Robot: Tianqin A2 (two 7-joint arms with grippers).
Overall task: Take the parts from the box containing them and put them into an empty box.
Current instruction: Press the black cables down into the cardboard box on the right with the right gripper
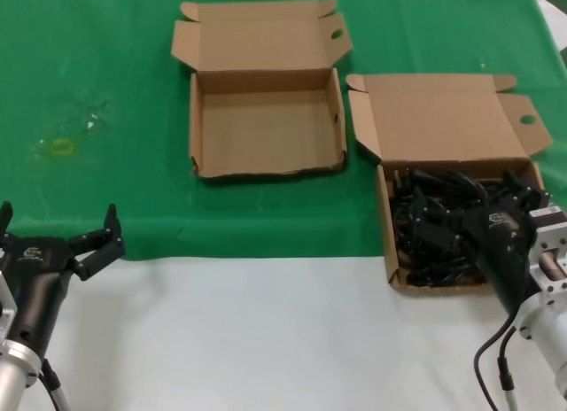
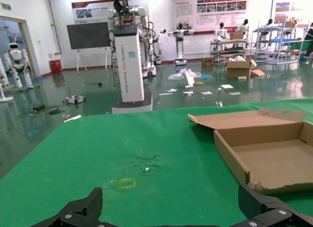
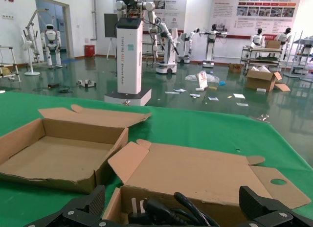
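On the worktop, half covered by a green cloth, two shallow brown cardboard mailer boxes lie side by side with lids folded back. The box with the taller lid flap sits on the robot's right, straddling the cloth's near edge, and its tray is filled with the parts, a tangle of thin black cords and small plugs. The empty box, with a shorter, narrower lid flap and a wavy front wall, lies just beside it toward the left and farther back, entirely on the cloth; its tray is bare. The right gripper hovers above the tray of the full box, over the cords, its jaws spread wide in the right wrist view, with nothing held between them. The left gripper hangs at the near left edge of the worktop, well apart from both boxes, jaws open and empty. A small yellowish mark shows on the cloth at far left.
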